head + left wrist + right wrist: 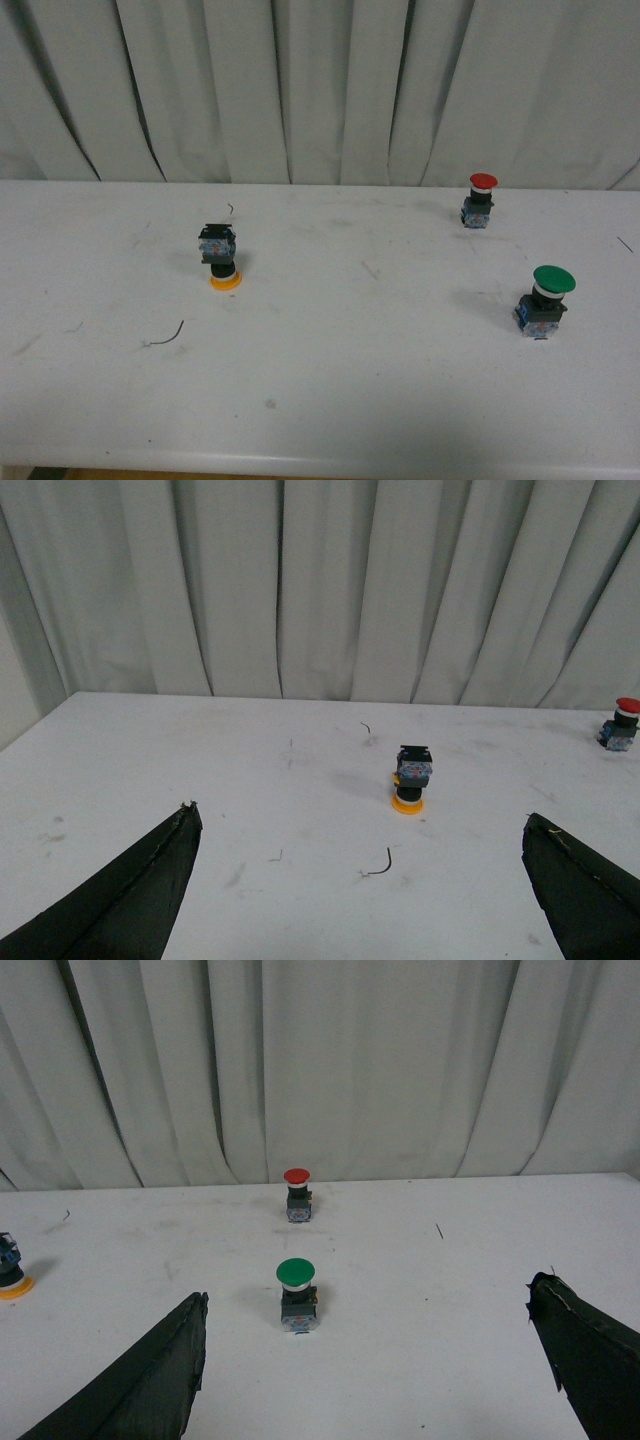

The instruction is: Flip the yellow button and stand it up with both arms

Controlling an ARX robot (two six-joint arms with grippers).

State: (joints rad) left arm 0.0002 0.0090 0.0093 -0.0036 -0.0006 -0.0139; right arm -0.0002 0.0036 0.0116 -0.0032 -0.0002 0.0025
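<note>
Front: yellow button (220, 257) sits cap-down on the table (350, 400), left of centre, base up, so the flip isn't done. Red button (481, 199) and green button (543, 298) stand upright, well to the right. No arms visible.

Left wrist: left gripper (360, 815) spread wide, empty. The yellow button is ahead, in line with the gap — looks aimed for approach.

Right wrist: right gripper (368, 1290) spread, empty, facing the green button — yellow barely in view.

What we cannot make out around the yellow button (222, 258)

Its cap face is hidden, pressed down against the surface (330, 400), and in the right wrist view the picture's edge cuts it to a sliver. The print on its blue base is too small to read. Near it lies a thin dark curl (165, 337) we cannot identify. Both wrist views crop the jaws of the left gripper (360, 813) and right gripper (367, 1288), showing only their spread tips.
</note>
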